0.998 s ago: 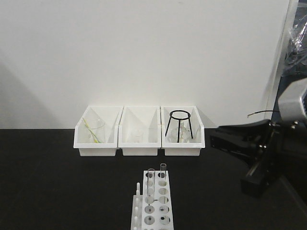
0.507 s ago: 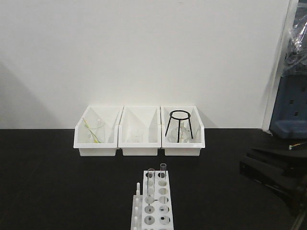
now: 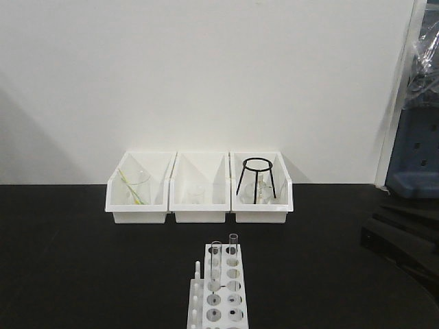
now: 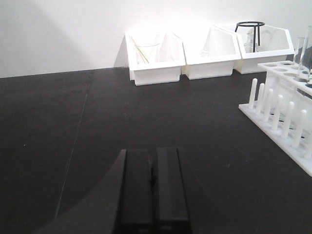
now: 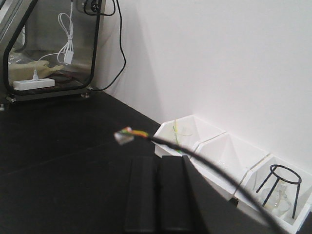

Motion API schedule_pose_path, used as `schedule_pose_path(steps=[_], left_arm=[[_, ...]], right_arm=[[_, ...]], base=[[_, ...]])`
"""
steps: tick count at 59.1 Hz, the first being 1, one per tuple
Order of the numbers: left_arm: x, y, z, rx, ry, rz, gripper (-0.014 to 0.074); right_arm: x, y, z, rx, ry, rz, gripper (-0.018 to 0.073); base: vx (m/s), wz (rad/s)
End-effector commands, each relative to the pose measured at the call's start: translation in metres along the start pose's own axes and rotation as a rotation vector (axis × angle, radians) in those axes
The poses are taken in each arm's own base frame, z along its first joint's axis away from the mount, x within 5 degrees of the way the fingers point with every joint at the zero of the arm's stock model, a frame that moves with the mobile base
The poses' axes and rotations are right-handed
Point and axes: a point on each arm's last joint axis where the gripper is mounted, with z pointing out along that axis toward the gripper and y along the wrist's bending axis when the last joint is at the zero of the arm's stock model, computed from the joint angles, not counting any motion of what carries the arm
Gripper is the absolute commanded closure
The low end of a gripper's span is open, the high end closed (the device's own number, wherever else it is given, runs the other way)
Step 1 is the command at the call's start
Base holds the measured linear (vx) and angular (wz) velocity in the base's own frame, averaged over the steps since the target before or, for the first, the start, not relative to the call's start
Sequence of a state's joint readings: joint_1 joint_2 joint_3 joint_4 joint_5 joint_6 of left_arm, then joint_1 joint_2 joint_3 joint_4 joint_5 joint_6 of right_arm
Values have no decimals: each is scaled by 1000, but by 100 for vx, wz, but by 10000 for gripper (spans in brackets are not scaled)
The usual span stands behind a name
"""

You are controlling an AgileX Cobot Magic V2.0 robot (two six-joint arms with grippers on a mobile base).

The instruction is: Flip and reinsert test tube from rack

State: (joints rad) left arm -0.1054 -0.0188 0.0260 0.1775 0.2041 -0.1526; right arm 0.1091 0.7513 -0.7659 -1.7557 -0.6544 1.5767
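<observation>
The white rack (image 3: 223,291) lies on the black table at the bottom centre of the front view, with pegs along its left side. Two clear test tubes (image 3: 216,259) (image 3: 234,250) stand upright in its far holes. In the left wrist view the rack (image 4: 280,114) is at the right edge, with a tube (image 4: 305,46) above it. My left gripper (image 4: 152,152) is shut and empty, low over the table, well left of the rack. My right gripper (image 5: 158,159) is shut and empty, pointing toward the bins. The rack is out of the right wrist view.
Three white open-front bins (image 3: 199,188) stand against the back wall; the right one holds a black wire tripod (image 3: 257,179). A dark part of the right arm (image 3: 405,243) shows at the right edge. A loose cable with a small plug (image 5: 124,136) crosses above the right gripper.
The right arm has pulled back to the right, toward the edge of the front view. The rack and tubes have not moved.
</observation>
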Motion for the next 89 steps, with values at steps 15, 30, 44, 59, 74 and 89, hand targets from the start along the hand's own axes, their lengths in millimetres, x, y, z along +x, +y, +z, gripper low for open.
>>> schedule_pose_path(steps=[15,30,44,59,74,89], left_arm=[[-9,-1,-1,14,-93,-15,603],[-9,-1,-1,14,-93,-15,603],[-9,-1,-1,14,-93,-15,603],[-9,-1,-1,14,-93,-15,603],[-9,-1,-1,14,-93,-15,603],[-9,-1,-1,14,-92,-15,603]], right_arm=[[-10,-41,10,325,-151,200,573],[9,-54,13,547,20,200,573],[18,-36,-14,541,109,144,573],[87,-3,-64,672,-94,226,570],[164,31,-98,803,-80,232,570],[186,39,-100,802,-30,244,570]], base=[[0,0],[0,0],[0,0],[0,0],[0,0],[0,0]])
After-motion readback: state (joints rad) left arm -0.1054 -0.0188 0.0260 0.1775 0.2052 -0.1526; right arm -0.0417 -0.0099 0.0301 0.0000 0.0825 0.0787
